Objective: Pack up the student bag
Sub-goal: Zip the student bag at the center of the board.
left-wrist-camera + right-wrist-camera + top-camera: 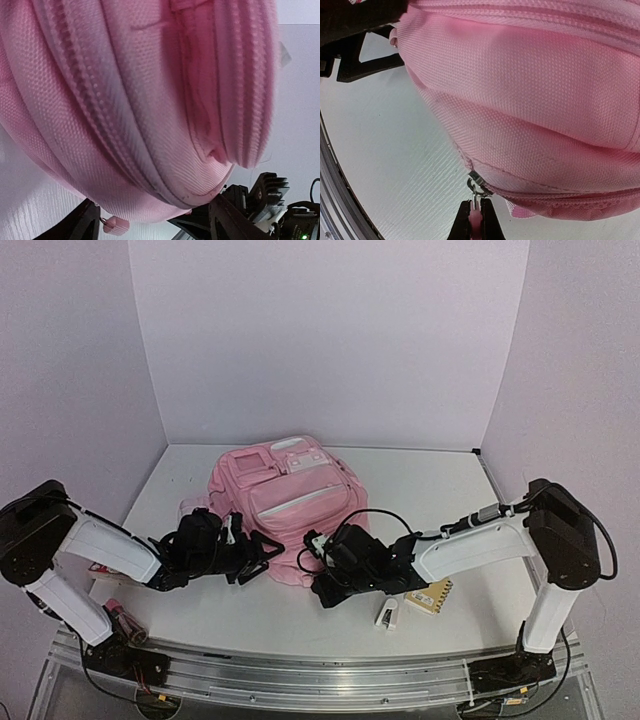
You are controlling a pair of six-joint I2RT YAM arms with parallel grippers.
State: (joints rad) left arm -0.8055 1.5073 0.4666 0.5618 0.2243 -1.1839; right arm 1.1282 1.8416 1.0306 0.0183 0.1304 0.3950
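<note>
The student bag [285,502], a large soft pink backpack, lies flat in the middle of the table with its near end toward the arms. My left gripper [262,552] is at the bag's near left corner. In the left wrist view it [155,227] stands open, its dark fingers [80,225] wide apart beneath the bulging fabric [140,100]. A pink zip pull [116,225] hangs just inside the left finger. My right gripper [314,558] is at the near edge of the bag. In the right wrist view it [476,220] is shut on a pink zip pull below a metal slider [480,182].
A tan notebook [430,596] and a small white object [388,614] lie by the right arm near the front. A dark pink item [122,618] and a flat pale item [100,585] lie under the left arm. A metal rail [300,680] runs along the front edge.
</note>
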